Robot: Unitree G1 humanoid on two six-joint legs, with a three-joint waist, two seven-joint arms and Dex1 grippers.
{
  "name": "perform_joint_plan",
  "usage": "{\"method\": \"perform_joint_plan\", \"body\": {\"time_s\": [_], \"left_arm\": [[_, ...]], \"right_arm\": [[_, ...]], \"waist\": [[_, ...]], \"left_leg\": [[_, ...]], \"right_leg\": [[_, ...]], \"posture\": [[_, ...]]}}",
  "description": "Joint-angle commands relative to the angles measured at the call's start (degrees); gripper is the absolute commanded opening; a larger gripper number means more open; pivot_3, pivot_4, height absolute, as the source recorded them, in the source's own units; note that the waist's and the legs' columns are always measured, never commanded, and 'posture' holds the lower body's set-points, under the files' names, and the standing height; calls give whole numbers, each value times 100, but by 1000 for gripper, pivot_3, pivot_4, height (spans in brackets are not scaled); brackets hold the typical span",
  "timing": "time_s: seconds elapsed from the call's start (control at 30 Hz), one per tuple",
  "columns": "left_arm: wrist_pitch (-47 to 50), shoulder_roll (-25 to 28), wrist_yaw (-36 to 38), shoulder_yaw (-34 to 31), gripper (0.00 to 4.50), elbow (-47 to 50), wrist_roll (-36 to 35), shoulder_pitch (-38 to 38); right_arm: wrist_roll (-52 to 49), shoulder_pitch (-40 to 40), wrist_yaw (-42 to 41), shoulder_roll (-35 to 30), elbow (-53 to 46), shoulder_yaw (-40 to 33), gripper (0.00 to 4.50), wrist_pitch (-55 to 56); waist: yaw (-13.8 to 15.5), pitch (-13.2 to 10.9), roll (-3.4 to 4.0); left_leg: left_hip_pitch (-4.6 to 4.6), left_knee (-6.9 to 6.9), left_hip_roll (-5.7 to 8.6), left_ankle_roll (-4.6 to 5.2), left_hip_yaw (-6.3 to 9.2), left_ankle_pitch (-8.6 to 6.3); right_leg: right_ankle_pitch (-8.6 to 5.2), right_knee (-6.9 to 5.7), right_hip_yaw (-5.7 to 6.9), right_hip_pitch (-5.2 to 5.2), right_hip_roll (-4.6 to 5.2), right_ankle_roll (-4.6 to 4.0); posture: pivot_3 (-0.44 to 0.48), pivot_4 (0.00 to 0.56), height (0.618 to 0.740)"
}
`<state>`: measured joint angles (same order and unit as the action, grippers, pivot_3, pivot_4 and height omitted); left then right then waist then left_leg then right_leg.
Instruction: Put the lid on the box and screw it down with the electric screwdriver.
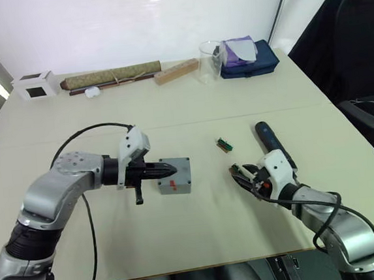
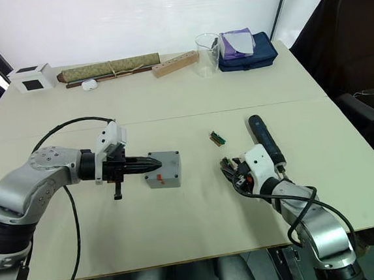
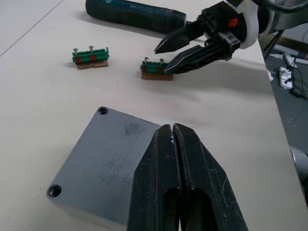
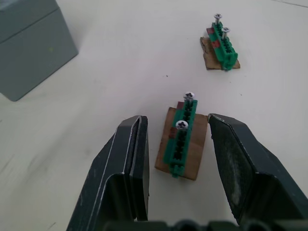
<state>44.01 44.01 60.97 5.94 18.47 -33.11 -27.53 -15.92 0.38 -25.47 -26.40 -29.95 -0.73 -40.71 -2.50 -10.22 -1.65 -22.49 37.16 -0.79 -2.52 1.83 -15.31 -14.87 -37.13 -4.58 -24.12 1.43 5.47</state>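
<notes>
The grey box (image 4: 33, 48) stands mid-table with the flat grey lid (image 3: 101, 159) lying on top, its corner holes showing. My left gripper (image 1: 170, 170) is shut, its fingertips (image 3: 172, 132) over the lid and nothing between them. The dark electric screwdriver (image 1: 272, 142) lies on the table to the right, just beyond my right gripper (image 4: 176, 119). That gripper is open, its fingers on either side of a green screw holder (image 4: 180, 139) on a brown card, not closed on it. A second green holder (image 1: 224, 144) with screws lies a little farther off.
Along the far edge are a white cube with a dark window (image 1: 35, 84), a rolled greenish scroll (image 1: 112, 74), a wooden block (image 1: 176, 70), a clear cup (image 1: 211, 59) and a blue bag (image 1: 249, 59). A dark chair (image 1: 356, 46) stands at the right.
</notes>
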Motion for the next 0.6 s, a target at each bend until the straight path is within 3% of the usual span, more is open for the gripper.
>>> {"method": "perform_joint_plan", "body": {"time_s": [0.03,0.1,0.13,0.17,0.27,0.3,0.6], "left_arm": [[-105,-42,-66,-134,0,59,-18,-16],[-101,-78,-105,-117,0,87,-17,-4],[-98,-108,-141,-111,0,100,-14,6],[-95,-128,-168,-109,0,108,-12,14],[-103,-141,-194,-98,0,122,4,35],[-101,-142,-200,-99,0,121,6,35],[-156,-128,-189,-102,0,-29,51,23]], "right_arm": [[7,-50,17,-9,-51,-42,2245,132],[1,-38,18,-10,-36,-49,2245,140],[25,-14,6,-39,-25,-38,1689,164],[45,3,-2,-62,-18,-29,1480,183],[35,21,25,-35,22,-62,153,212],[46,21,29,-38,45,-53,21,227],[3,-55,-28,-55,-34,-104,21,329]], "waist": [[0,0,0],[0,0,0],[0,0,0],[1,0,0],[-1,0,0],[-1,0,0],[0,0,0]], "left_leg": [[0,0,0,0,0,0],[0,0,0,0,0,0],[0,0,0,0,0,0],[0,0,0,0,0,0],[0,0,0,0,0,0],[0,0,0,0,0,0],[0,0,0,0,0,0]], "right_leg": [[0,0,0,0,0,0],[0,0,0,0,0,0],[0,0,0,0,0,0],[0,0,0,0,0,0],[0,-1,0,0,0,1],[1,-1,0,0,0,1],[1,-2,0,0,0,1]], "posture": [[0,150,740],[0,150,740],[0,150,740],[0,150,740],[0,150,740],[0,150,740],[0,150,740]]}}
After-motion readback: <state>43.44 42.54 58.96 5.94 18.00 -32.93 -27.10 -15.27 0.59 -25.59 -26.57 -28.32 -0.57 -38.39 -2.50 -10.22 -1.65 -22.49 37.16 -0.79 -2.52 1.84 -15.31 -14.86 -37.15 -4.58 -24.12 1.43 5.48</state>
